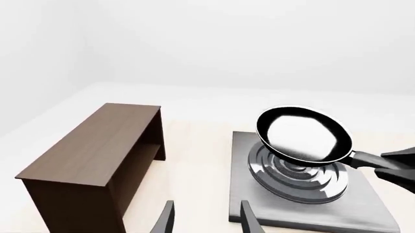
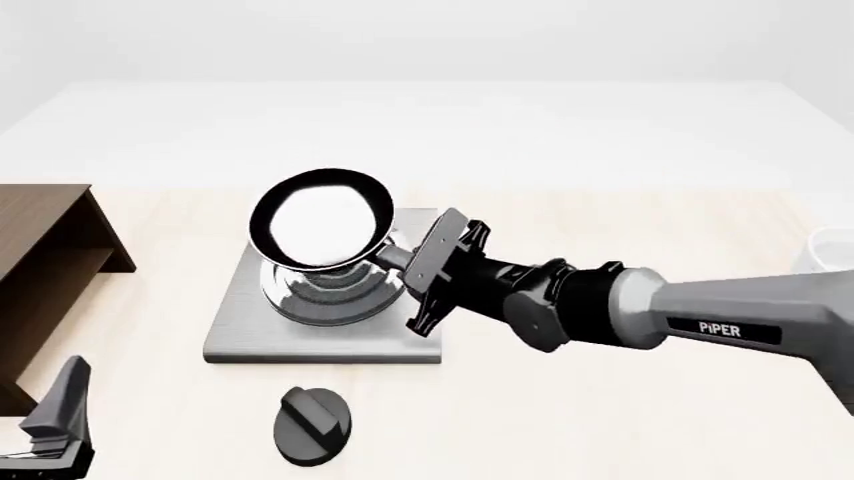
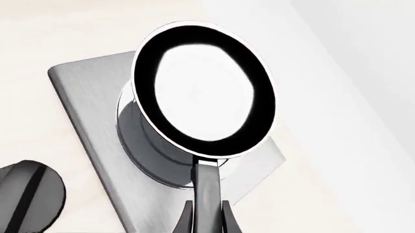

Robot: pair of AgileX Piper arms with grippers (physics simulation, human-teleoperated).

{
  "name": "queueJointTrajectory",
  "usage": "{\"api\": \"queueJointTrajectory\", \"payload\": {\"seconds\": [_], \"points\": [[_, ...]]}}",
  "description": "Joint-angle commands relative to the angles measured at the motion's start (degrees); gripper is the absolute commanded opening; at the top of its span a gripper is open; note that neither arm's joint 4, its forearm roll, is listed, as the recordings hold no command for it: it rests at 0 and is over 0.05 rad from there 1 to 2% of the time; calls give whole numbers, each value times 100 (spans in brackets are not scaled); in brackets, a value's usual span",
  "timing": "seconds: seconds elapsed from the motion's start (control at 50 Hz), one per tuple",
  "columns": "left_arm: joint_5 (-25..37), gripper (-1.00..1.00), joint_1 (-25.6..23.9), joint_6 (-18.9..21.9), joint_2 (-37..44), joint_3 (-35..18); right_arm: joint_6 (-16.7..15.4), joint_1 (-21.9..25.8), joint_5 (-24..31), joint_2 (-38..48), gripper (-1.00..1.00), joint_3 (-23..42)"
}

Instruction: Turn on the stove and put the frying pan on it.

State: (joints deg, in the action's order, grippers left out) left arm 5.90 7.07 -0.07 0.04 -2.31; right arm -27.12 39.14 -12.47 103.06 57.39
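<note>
**Frying pan held over the burner, knob lying near the front edge**

At the tabletop's [image 2: 601, 420] left edge, a brown wooden cabinet [image 2: 47, 270] is standing with its open side facing the stove. The left gripper [image 2: 54, 425] is sitting low at the front left corner; in the left wrist view its fingers [image 1: 166, 219] are spread apart with nothing between them.

Toward the middle of the tabletop, the stove [image 2: 240, 335] is lying flat, a grey metallic slab with its ringed silver burner [image 2: 327, 295] raised on top. The round black knob [image 2: 314, 427] is lying apart from the slab, just in front of it, near the tabletop's front edge.

The frying pan [image 2: 322, 219] is hanging above the burner, tilted, its pale glossy inside turned up toward the front camera. Whether its underside is touching the rings cannot be told. Its black handle [image 2: 395, 256] is running right and toward the front, into the right gripper [image 2: 430, 268].

The right gripper's fingers [image 3: 227, 218] are pressing narrowly on either side of the handle, as the right wrist view is showing. The right arm [image 2: 694, 315] is reaching in from the tabletop's right side. At the right edge a white object [image 2: 834, 250] is barely showing, too cropped to name.
</note>
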Motion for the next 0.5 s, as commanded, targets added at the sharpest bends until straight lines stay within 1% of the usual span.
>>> {"api": "queueJointTrajectory", "payload": {"seconds": [0.02,0.34,0.5], "points": [[-7,100,6,-21,0,10,59,78,-260,195,-100,42],[0,100,14,-38,-1,8,196,-155,-506,372,-100,-249],[23,100,19,-37,-2,-2,263,-34,-462,561,-100,-294]]}}
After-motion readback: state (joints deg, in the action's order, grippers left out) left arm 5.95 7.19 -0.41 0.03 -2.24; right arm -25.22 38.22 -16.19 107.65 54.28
